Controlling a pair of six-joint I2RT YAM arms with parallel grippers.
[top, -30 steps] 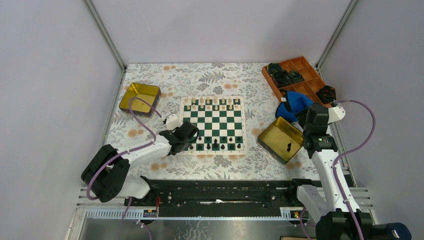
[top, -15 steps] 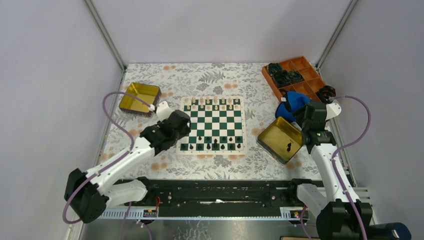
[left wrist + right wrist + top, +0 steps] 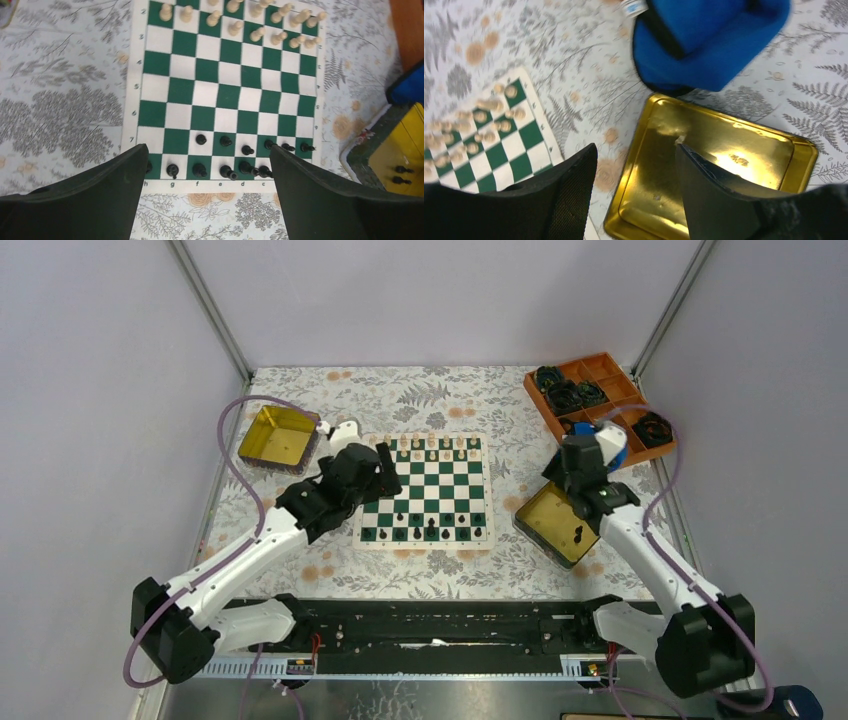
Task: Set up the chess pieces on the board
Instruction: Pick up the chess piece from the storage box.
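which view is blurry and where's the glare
Right wrist: the board and its cream pieces are smeared soft, and a bright hot spot glares off the gold tin. Left wrist: the board is crisp. Top external: even light, sharp.

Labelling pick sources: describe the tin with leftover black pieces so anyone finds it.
Find the green-and-white board mid-table. Right of its near-right corner sits a square gold tin. Unlike the other gold tin at far left, it shows black pieces inside.
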